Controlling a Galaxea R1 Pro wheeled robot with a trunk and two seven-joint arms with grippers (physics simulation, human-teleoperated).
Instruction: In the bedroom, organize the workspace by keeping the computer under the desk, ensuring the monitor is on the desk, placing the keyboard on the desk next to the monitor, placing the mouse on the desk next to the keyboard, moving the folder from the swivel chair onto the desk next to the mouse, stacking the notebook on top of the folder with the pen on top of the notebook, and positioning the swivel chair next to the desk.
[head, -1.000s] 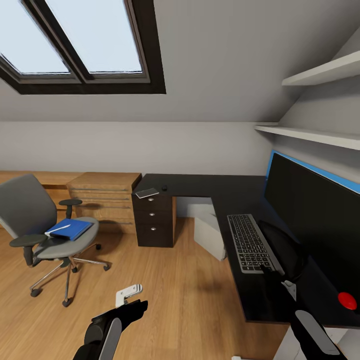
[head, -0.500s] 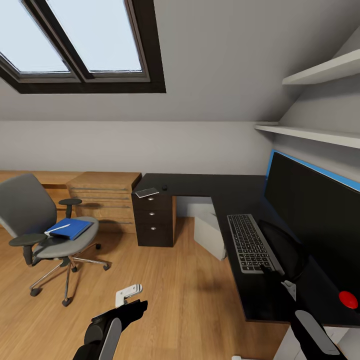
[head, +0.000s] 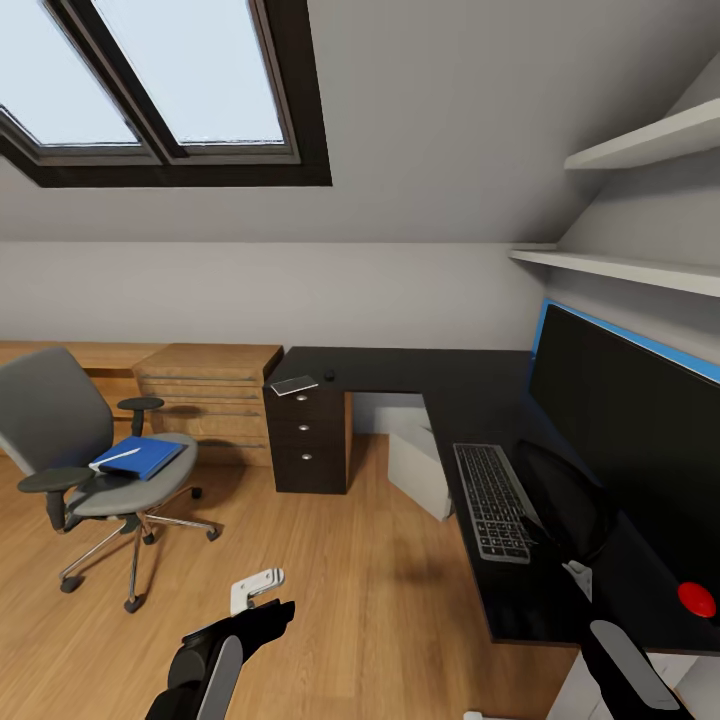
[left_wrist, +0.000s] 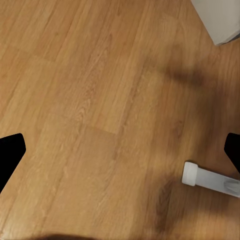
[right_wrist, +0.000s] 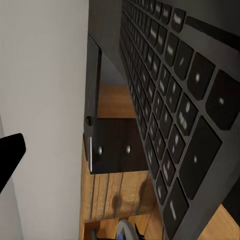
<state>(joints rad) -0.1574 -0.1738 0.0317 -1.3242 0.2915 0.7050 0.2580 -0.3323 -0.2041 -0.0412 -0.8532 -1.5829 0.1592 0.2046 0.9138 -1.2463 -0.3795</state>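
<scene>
Open wood floor (head: 380, 590), keyboard (head: 492, 500) near desk (head: 400, 368) edge, right end effector (head: 548, 548) open beside it, left end effector (head: 262, 592) spread.

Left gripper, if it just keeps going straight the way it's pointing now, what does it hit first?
Most likely the bare wood floor. The left gripper hangs open over the planks, and its wrist view looks straight at them. A white desk leg foot lies off to one side, probably outside that line, though depth is hard to judge.

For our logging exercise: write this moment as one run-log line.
right gripper: at keyboard, open | left gripper: open over floor | folder: on swivel chair
</scene>
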